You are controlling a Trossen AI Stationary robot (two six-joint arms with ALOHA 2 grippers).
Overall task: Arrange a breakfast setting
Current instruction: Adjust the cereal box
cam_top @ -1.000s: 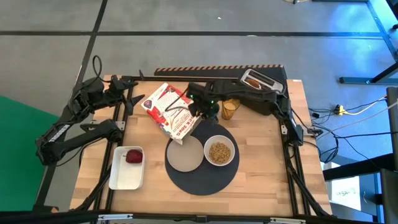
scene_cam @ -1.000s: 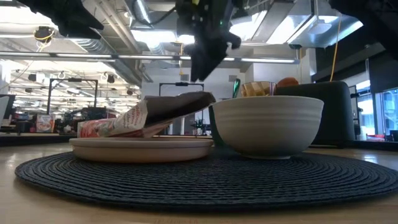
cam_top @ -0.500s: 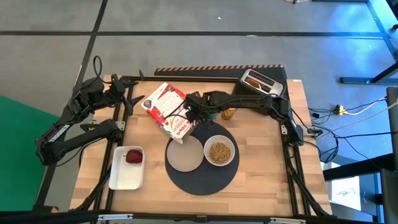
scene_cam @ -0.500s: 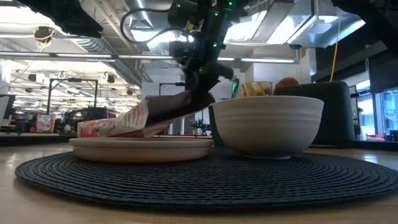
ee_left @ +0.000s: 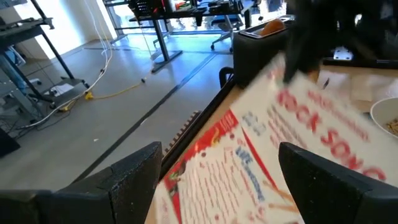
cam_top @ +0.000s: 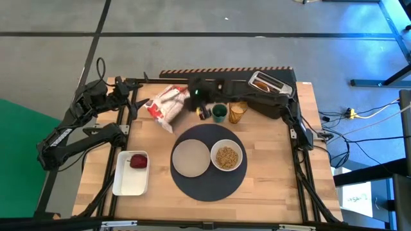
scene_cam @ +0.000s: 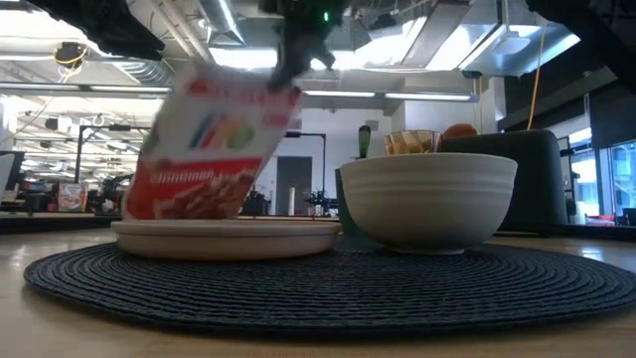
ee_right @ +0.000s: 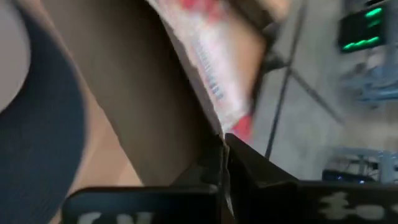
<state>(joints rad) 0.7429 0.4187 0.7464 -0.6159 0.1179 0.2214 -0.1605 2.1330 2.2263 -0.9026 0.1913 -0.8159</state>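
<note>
Your right gripper (cam_top: pixel 194 92) had its jaws pinched on the cereal box's (cam_top: pixel 164 105) thin top flap: light, floppy cardboard, likely to swing; left jaws stood spread.

The right claw (ee_right: pixel 224 155) is clamped on the top edge of a red-and-white cereal box (ee_right: pixel 211 43), whose brown flap fills the middle; the dark grey mat (ee_right: pixel 37 124) lies beside on the tabletop (ee_right: pixel 106 155).

Floor (cam_top: pixel 192 16): grey concrete, dark seams, at twelve o'clock.
Ceiling (scene_cam: pixel 119 94): exposed pipes, strip lights.
Mat (cam_top: pixel 19 122): green, nine o'clock.
</note>
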